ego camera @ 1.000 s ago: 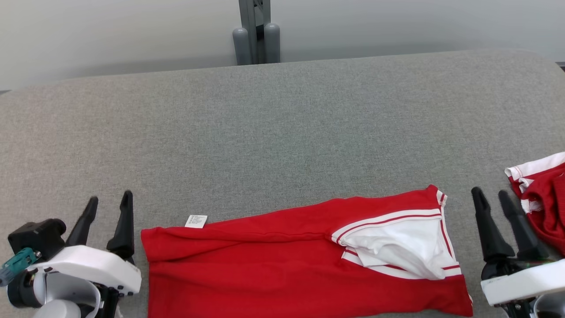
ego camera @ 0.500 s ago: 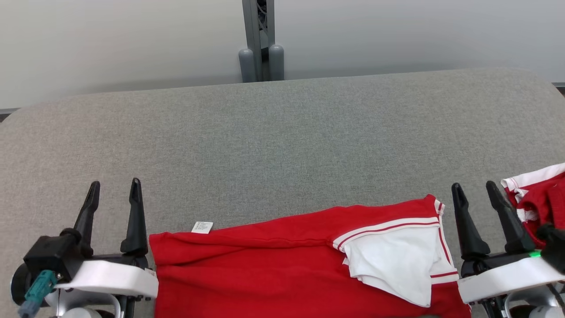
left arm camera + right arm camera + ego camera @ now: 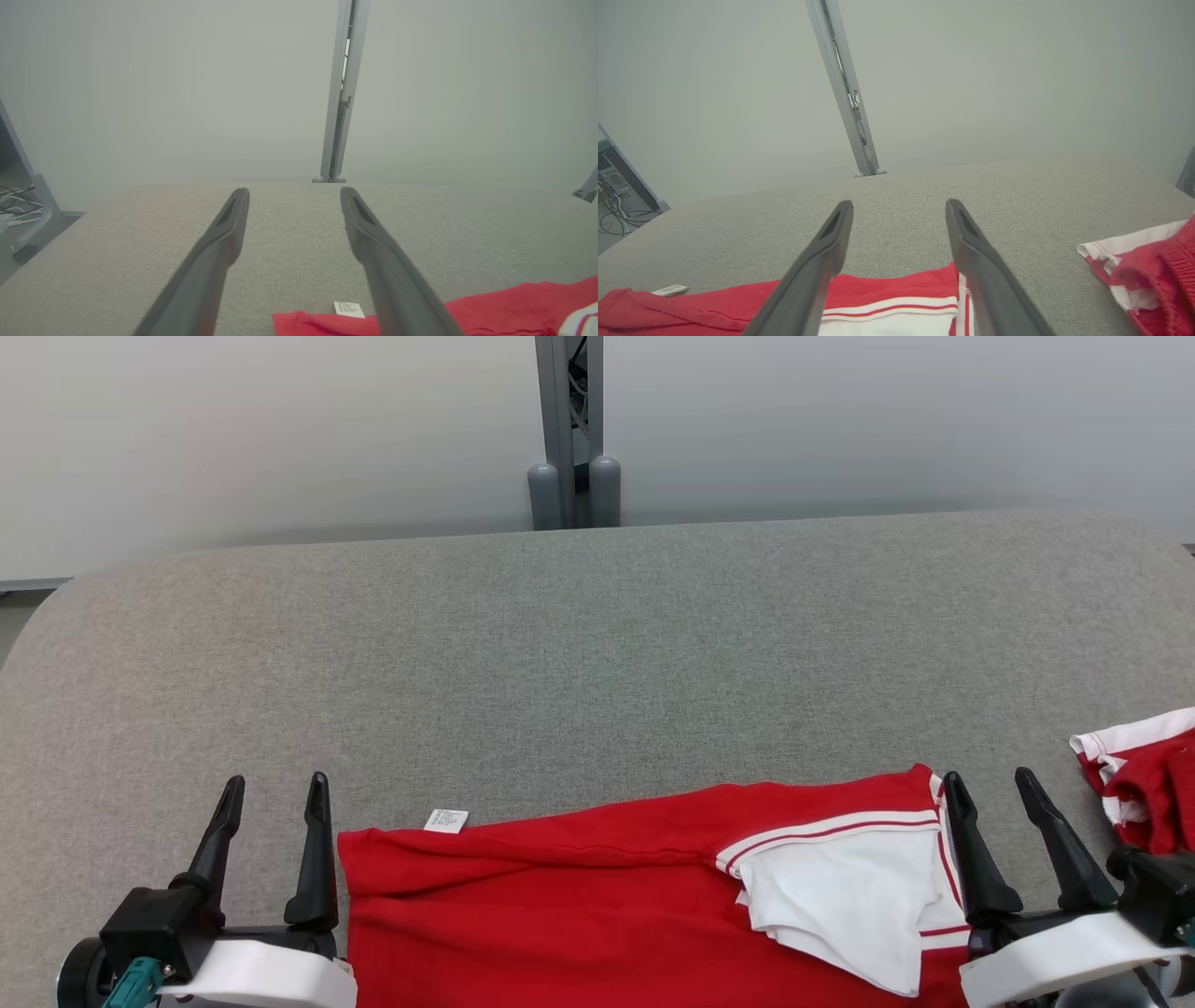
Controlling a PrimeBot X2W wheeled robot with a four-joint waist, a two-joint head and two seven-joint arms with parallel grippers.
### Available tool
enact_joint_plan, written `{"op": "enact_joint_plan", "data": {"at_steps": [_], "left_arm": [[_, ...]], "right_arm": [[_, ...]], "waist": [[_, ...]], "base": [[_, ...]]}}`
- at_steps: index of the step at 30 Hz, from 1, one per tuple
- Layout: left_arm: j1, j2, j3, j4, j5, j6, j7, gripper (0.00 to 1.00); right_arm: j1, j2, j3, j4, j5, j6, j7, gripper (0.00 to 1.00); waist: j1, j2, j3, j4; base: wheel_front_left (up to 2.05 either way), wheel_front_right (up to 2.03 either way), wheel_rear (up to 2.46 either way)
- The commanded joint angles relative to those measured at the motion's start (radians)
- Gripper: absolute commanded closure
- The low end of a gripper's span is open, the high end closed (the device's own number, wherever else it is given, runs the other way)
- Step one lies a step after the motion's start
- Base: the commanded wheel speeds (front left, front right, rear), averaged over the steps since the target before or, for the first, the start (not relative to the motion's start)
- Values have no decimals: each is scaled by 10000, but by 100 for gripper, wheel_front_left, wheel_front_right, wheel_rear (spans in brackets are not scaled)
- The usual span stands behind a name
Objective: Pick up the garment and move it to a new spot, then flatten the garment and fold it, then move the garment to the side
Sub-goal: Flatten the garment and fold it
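My left gripper (image 3: pixel 276 782) had its two long dark fingers spread as wide as they go with nothing between them, parked just beside the left end of the red garment with white striped trim (image 3: pixel 560 905). My right gripper (image 3: pixel 987 775) was just as wide and just as empty, its inner finger right at the garment's right-hand edge. The garment itself lay stretched along the near side of the grey fabric-covered table (image 3: pixel 597 644), looking doubled over, with a loose white panel (image 3: pixel 840 896) slumped out near the right end and a small white label (image 3: pixel 446 820) poking from the far left corner. That worried me. If I closed the right jaws there, I reckoned I'd catch only the top layer or that floppy panel, and the fold would peel open on the lift. On the left I could easily have nipped bare table or just the label. Uneven grips would have dragged the cloth skew. The crumpled second red-and-white garment (image 3: pixel 1144 784) sat near my right gripper's outer finger, close enough, I judged, to snag on a sideways sweep. And so near the table's front, a slack pull might have slid the lot off.
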Motion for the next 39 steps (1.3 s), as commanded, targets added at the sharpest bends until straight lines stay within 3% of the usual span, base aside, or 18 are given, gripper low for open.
{"op": "enact_joint_plan", "data": {"at_steps": [1, 13, 35, 37, 39], "left_arm": [[-171, 17, -12, 63, 109, -87, -81, 0], [-332, -105, -126, 424, 168, -341, -100, 0], [-685, -316, -88, 642, 143, -493, -136, 0], [-718, -339, -71, 657, 135, -501, -139, 0], [-727, -352, -54, 672, 124, -520, -142, 0]], "right_arm": [[125, -19, -60, 31, -11, -4, -59, 0], [351, -88, -309, 910, -314, -4, 470, 0], [-1564, -192, 522, 6501, 843, -4, 62, 0], [-1651, -124, 694, 6787, 1238, -4, 85, 100], [-1735, -77, 944, 6923, 1464, -2, -19, 100]], "waist": [[0, 0, -72, 49], [0, 0, -211, 148], [0, 0, 412, 236], [0, 0, 444, 224], [0, 0, 467, 207]], "base": [[0, 0, 0], [0, 0, 0], [0, 0, 0], [0, 0, 0], [0, 0, 0]]}}
